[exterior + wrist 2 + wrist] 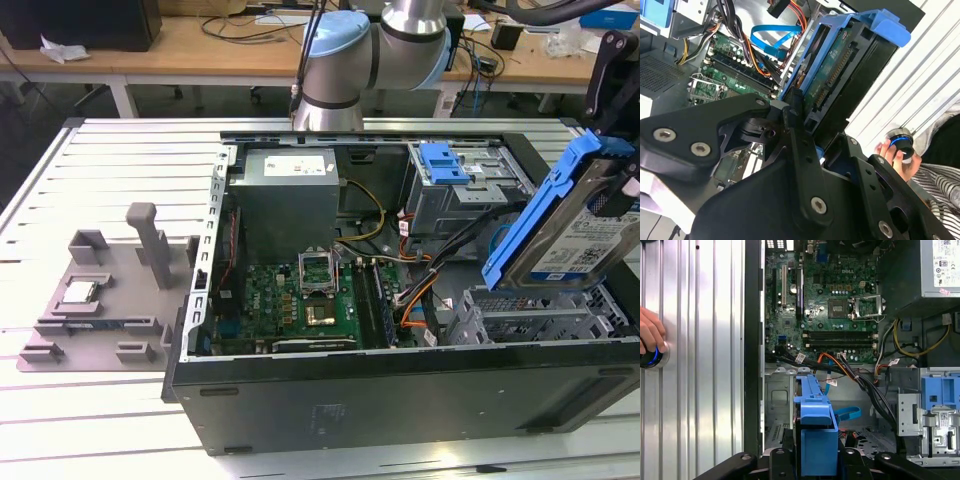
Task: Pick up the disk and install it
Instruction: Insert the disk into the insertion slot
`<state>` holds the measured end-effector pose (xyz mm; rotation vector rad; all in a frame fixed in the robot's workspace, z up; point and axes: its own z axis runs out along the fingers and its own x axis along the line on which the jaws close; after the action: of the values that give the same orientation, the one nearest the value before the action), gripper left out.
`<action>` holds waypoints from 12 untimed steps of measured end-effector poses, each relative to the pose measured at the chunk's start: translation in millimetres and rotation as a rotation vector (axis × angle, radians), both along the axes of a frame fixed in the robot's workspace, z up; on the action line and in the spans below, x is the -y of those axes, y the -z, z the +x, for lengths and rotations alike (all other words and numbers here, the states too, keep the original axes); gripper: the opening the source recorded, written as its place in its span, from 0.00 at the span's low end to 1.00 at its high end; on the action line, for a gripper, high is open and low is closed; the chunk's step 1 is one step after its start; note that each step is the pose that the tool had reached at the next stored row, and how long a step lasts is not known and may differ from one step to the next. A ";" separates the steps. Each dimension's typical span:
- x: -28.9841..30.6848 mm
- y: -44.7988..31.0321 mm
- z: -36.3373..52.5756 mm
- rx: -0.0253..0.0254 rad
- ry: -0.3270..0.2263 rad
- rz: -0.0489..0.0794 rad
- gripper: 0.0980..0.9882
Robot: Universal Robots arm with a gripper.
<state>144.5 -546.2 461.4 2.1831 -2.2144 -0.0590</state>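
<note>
The disk is a silver drive with a white-and-blue label in a blue plastic rail frame. It hangs tilted, one end up, over the near right corner of the open computer case on the exterior view's right. My gripper is shut on its upper end. In the second wrist view the black fingers clamp the disk by its edges. In the first wrist view the blue frame sits above the empty metal drive bay. That bay lies just below the disk.
Inside the case are a green motherboard, a grey power supply, orange and black cables, and a blue bracket on a metal cage. A grey fixture lies left of the case. A person's hand holds a blue-ringed knob on the slatted table.
</note>
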 end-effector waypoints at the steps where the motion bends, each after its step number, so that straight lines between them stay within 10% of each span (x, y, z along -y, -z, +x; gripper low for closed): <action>1: 0.0 0.0 0.0 0.0000 0.000 0.000 0.30; 12: 0.2 17.5 -0.2 -0.0003 0.000 0.000 0.30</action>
<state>144.3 -546.4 443.9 2.1830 -2.2142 -0.0594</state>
